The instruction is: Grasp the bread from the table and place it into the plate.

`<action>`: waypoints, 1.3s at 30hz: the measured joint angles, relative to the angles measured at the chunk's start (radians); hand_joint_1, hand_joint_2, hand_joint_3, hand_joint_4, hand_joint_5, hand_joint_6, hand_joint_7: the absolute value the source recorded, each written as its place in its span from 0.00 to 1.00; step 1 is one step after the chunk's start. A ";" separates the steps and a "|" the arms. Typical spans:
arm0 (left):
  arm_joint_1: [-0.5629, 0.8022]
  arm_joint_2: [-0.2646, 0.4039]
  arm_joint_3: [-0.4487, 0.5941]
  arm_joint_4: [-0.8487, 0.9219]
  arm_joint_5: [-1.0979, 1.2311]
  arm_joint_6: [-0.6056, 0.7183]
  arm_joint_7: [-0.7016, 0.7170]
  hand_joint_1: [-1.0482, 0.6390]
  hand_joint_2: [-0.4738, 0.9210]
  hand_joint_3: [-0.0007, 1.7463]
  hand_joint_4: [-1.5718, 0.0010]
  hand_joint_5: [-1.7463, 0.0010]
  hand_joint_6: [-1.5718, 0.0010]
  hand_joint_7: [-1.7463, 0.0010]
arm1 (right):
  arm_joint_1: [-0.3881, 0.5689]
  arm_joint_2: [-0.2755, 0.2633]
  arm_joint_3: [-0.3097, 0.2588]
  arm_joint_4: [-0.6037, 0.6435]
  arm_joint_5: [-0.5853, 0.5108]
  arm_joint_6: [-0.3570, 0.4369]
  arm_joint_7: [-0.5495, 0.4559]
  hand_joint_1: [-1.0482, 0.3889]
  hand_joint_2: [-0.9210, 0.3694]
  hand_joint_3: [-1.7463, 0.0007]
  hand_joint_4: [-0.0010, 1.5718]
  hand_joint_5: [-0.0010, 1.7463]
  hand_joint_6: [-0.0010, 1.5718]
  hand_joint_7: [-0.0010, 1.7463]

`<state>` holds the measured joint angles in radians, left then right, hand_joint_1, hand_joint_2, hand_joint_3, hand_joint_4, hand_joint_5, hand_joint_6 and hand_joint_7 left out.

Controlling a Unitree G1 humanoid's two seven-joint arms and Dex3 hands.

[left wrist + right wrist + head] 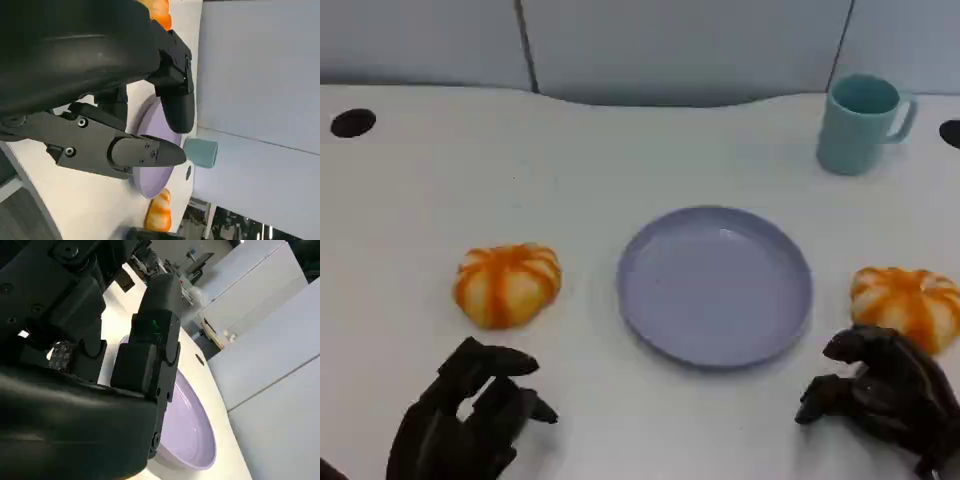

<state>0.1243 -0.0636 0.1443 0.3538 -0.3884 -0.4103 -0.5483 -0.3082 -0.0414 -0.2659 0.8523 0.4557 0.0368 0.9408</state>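
head view: plate (715, 288) and mug (860, 122) hold nothing; left hand (470, 415) and right hand (885, 395) spread, unladen.

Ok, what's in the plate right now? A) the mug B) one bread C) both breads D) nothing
D: the plate shows bare purple surface, with one bread on the table to its left, the other bread to its right, and the mug behind it.

I see the plate (715, 285) centred between two breads, left bread (507, 284) and right bread (908, 303); the mug (861, 123) stands behind, right.
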 measured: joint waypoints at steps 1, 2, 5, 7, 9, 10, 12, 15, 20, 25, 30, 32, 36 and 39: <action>0.000 0.000 0.000 0.000 0.000 0.000 0.000 0.38 1.00 0.16 0.79 0.00 0.79 0.22 | 0.000 0.000 0.000 0.001 0.000 0.000 0.002 0.00 0.41 1.00 1.00 0.20 1.00 0.07; 0.000 0.000 0.001 0.000 0.000 0.000 0.000 0.38 1.00 0.16 0.79 0.00 0.79 0.22 | 0.000 0.000 0.000 0.001 0.000 0.000 0.003 0.00 0.41 1.00 1.00 0.20 1.00 0.07; 0.000 0.000 0.001 0.000 -0.001 0.000 0.000 0.38 1.00 0.16 0.79 0.00 0.79 0.21 | 0.000 0.000 0.000 0.001 0.000 -0.001 0.004 0.00 0.41 1.00 1.00 0.20 1.00 0.07; 0.000 0.000 0.001 0.000 -0.001 0.000 0.000 0.38 1.00 0.16 0.79 0.00 0.79 0.21 | 0.000 0.000 0.000 0.000 0.000 -0.001 0.004 0.00 0.41 1.00 1.00 0.20 1.00 0.07; 0.000 0.000 0.001 0.000 -0.002 0.000 0.000 0.38 1.00 0.16 0.79 0.00 0.80 0.21 | 0.000 0.000 0.001 -0.001 0.000 -0.001 0.002 0.00 0.41 1.00 1.00 0.20 1.00 0.07; 0.000 0.000 0.001 0.000 -0.002 0.000 0.000 0.37 1.00 0.16 0.79 0.00 0.80 0.21 | 0.001 0.000 0.001 -0.002 0.000 0.000 0.002 0.00 0.41 1.00 1.00 0.20 1.00 0.07; 0.000 0.000 0.001 0.000 -0.002 0.000 0.000 0.37 1.00 0.16 0.79 0.00 0.79 0.21 | 0.001 0.000 0.001 -0.002 0.000 -0.001 0.002 0.00 0.41 1.00 1.00 0.20 1.00 0.07; 0.000 0.000 0.001 -0.003 -0.003 0.005 0.000 0.38 1.00 0.15 0.79 0.00 0.79 0.21 | 0.001 0.000 0.001 -0.002 0.000 0.000 0.002 0.00 0.41 1.00 1.00 0.20 1.00 0.07; 0.000 0.000 0.001 -0.008 -0.003 0.007 0.000 0.37 1.00 0.16 0.78 0.00 0.79 0.22 | 0.001 0.000 0.001 -0.002 0.000 0.000 0.002 0.00 0.41 1.00 1.00 0.20 1.00 0.07; 0.001 0.000 0.001 -0.008 -0.003 0.007 0.000 0.37 1.00 0.16 0.79 0.00 0.79 0.22 | 0.001 0.000 0.001 -0.002 -0.001 -0.001 0.002 0.00 0.40 1.00 1.00 0.20 1.00 0.07; 0.002 0.001 0.002 -0.011 -0.003 0.008 0.000 0.37 1.00 0.14 0.79 0.01 0.79 0.22 | 0.001 0.000 0.002 -0.003 -0.001 -0.001 0.002 0.00 0.40 1.00 1.00 0.19 1.00 0.07; 0.002 0.001 0.004 -0.011 -0.004 0.008 0.000 0.36 1.00 0.14 0.80 0.04 0.81 0.24 | 0.002 0.000 0.002 -0.003 -0.001 -0.001 0.003 0.00 0.41 1.00 1.00 0.19 1.00 0.07; -0.005 0.012 0.010 0.025 0.051 -0.104 0.008 0.35 1.00 0.13 0.79 0.26 0.75 0.57 | 0.002 0.004 0.002 -0.005 0.000 0.000 0.002 0.00 0.41 1.00 1.00 0.19 1.00 0.08; -0.007 0.058 0.006 0.015 0.217 -0.216 0.081 0.36 1.00 0.11 0.76 0.44 0.70 0.79 | 0.009 0.008 0.006 -0.016 -0.002 -0.001 0.001 0.00 0.40 1.00 1.00 0.20 1.00 0.08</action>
<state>0.1175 -0.0059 0.1501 0.3686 -0.1709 -0.6261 -0.4669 -0.2993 -0.0332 -0.2599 0.8360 0.4538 0.0363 0.9415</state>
